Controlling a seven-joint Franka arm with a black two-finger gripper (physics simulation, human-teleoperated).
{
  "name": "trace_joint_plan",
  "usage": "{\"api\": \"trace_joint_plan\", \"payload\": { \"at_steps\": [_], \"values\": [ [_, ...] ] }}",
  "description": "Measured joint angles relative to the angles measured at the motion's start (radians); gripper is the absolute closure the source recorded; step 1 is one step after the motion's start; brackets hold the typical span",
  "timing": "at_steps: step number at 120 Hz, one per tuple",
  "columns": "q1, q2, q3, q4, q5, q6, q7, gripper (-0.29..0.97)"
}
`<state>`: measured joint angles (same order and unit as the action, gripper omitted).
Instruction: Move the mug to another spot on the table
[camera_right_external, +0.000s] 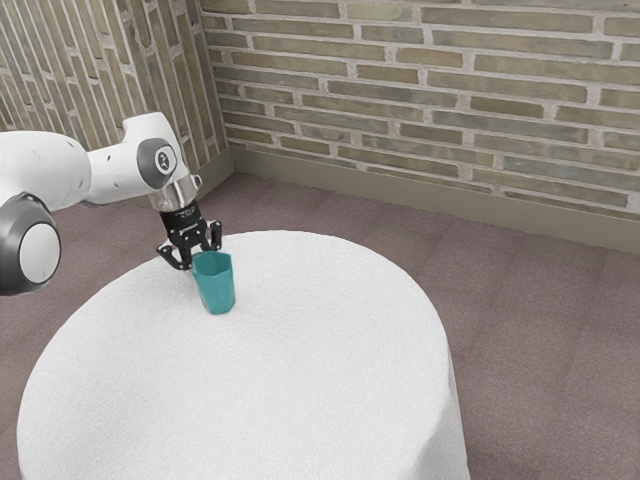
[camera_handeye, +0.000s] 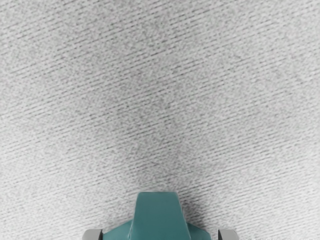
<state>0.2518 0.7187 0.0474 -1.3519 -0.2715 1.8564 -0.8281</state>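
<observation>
In the exterior view, the white arm (camera_right_external: 70, 175) is reaching in from the exterior view's left over a round table (camera_right_external: 330, 400) draped in a white cloth. Its black gripper (camera_right_external: 197, 256) is pointing down at the rim of a teal mug (camera_right_external: 214, 283), on the side nearer the arm. The mug is sitting near the table's far edge toward the exterior view's left, leaning slightly. Its base is resting on the cloth. A brick wall (camera_right_external: 420, 90) is running behind the table, above a brownish floor (camera_right_external: 540, 320).

In the wrist view, the mug (camera_handeye: 157, 220) is lying just under the hand, a narrower teal part sticking forward over the table (camera_handeye: 160, 90). The grey pads (camera_handeye: 92, 234) are open on both sides of its body, so the gripper is not grasping the mug.
</observation>
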Motion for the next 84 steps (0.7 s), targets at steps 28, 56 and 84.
{"api": "trace_joint_plan", "payload": {
  "at_steps": [28,56,84],
  "values": [
    [0.000,-0.018,0.000,-0.014,0.001,-0.002,0.005,0.52],
    [-0.001,-0.133,-0.001,-0.099,-0.028,-0.018,0.008,0.55],
    [-0.003,-0.228,0.000,-0.277,-0.123,-0.053,0.012,0.57]
  ]
}}
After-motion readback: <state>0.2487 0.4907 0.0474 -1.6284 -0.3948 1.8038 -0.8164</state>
